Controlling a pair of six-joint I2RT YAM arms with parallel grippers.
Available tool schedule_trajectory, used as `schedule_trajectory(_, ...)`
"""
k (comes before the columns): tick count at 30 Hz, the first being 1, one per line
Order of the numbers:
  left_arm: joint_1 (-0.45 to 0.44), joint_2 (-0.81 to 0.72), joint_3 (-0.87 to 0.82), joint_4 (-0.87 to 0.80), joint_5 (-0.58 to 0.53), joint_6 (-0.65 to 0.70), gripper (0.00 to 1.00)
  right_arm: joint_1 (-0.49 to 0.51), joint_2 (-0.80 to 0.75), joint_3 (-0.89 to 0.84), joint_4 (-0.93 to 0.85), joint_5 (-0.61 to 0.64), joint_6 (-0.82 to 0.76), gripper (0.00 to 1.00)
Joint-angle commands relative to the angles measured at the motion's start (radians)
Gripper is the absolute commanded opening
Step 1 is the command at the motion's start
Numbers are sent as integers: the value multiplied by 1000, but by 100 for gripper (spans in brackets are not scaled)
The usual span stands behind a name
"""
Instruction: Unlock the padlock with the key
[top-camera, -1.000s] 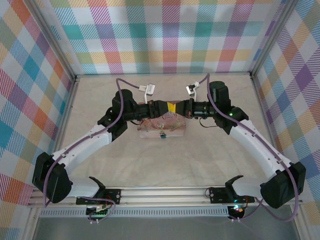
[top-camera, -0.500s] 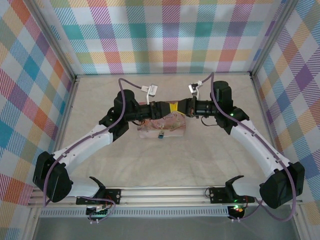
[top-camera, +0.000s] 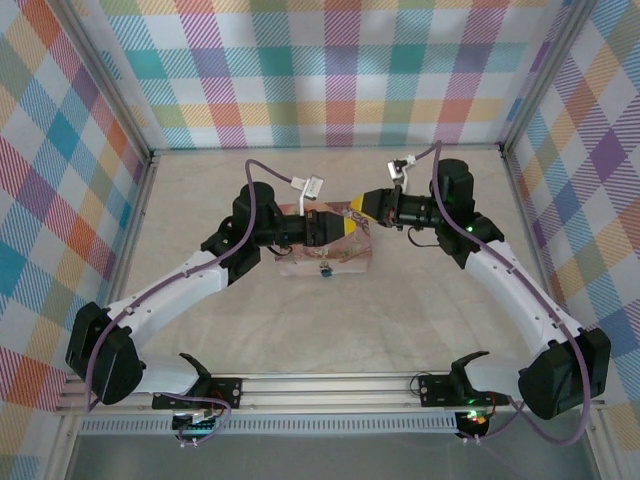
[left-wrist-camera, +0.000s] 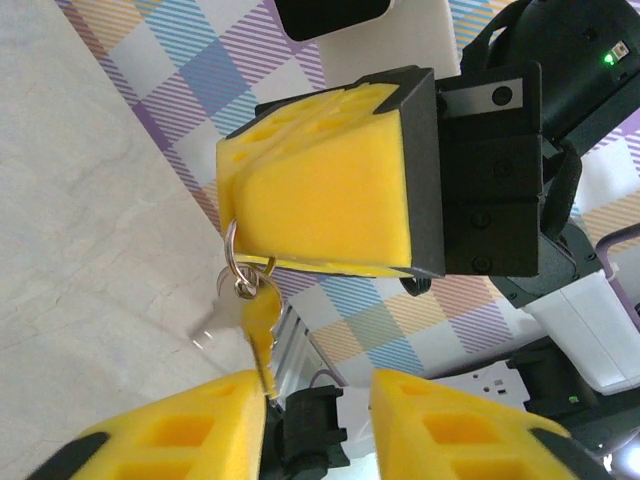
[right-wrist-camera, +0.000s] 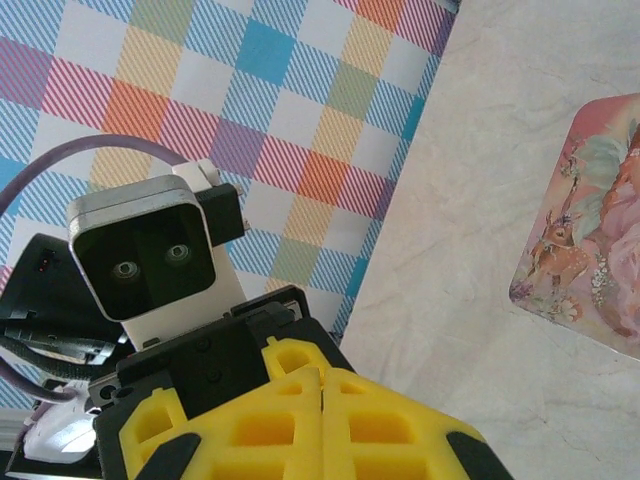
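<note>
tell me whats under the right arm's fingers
A metal ring sticks out below the shut right fingers, and a yellow key dangles from it. The part of the ring pinched between them is covered.

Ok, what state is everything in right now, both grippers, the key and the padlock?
Right gripper with yellow foam fingers: shut, pinching the thin metal key ring.
Small gold-coloured key: dangling from that ring in the air, not in any lock.
Left gripper with yellow fingers: open, key tip beside one finger, not gripped.
Small padlock: hanging on the front of the pink picture box; locked or not, too small to tell.
</note>
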Motion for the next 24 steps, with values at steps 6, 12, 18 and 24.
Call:
schedule_trajectory(6, -10, 4, 48, -41, -32, 56, 22, -3, -28, -5, 27, -33, 7, 0)
schedule_trajectory(12, -4, 0, 50, -81, -76, 71, 5, -3, -41, -17, 23, -38, 3, 0)
schedule_trajectory(18, 2, -15, 49, -109, -110, 86, 0, -3, -53, -27, 14, -35, -4, 0)
schedule_trajectory(24, 4, -31, 64, -209, -141, 134, 0, -12, -69, -27, -39, -16, -49, 5)
